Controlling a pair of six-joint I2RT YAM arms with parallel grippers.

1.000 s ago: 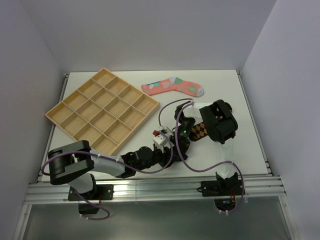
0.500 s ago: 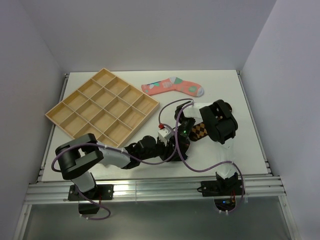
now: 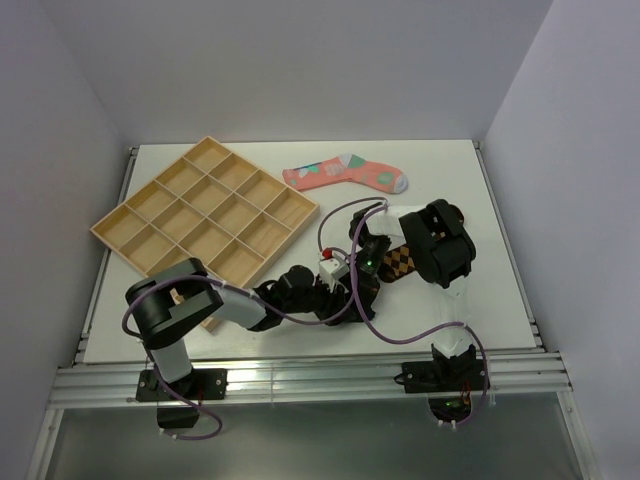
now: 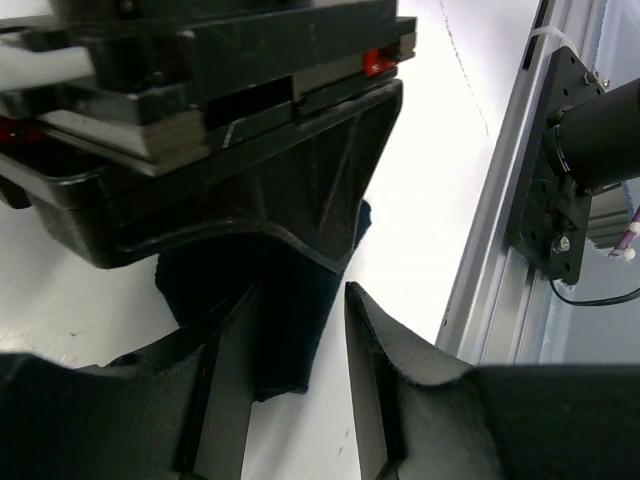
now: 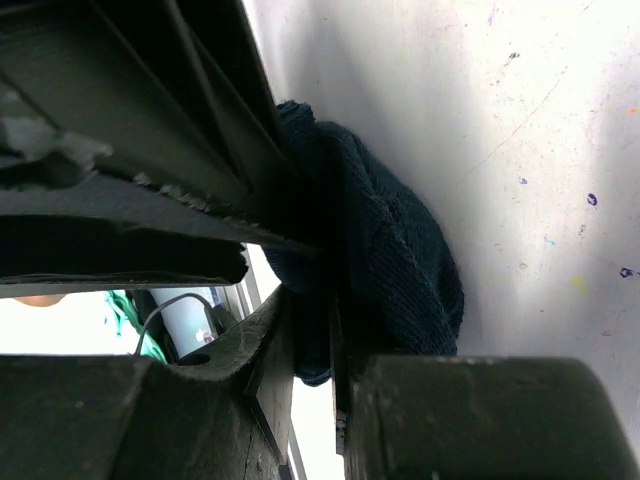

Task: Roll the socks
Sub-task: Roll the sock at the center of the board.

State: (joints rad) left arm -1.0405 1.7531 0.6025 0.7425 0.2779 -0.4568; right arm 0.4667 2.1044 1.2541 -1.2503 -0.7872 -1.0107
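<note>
The dark navy sock lies bunched on the white table, and my right gripper is shut on its edge. In the left wrist view, the same navy sock hangs below the right gripper's black body. Its end sits between the parted fingers of my open left gripper, clear of the right-hand finger. In the top view both grippers meet near the table's front centre, the left gripper beside the right gripper. The brown diamond-patterned sock lies partly under the right arm. The pink sock lies flat at the back.
A wooden tray with several compartments stands at the back left. The table's metal front rail runs close beside the left gripper. A purple cable loops across the table near the right arm's base.
The left arm's elbow has swung right and inward, and its gripper has closed in on the right gripper. Its jaws have spread slightly. The right arm has held still.
</note>
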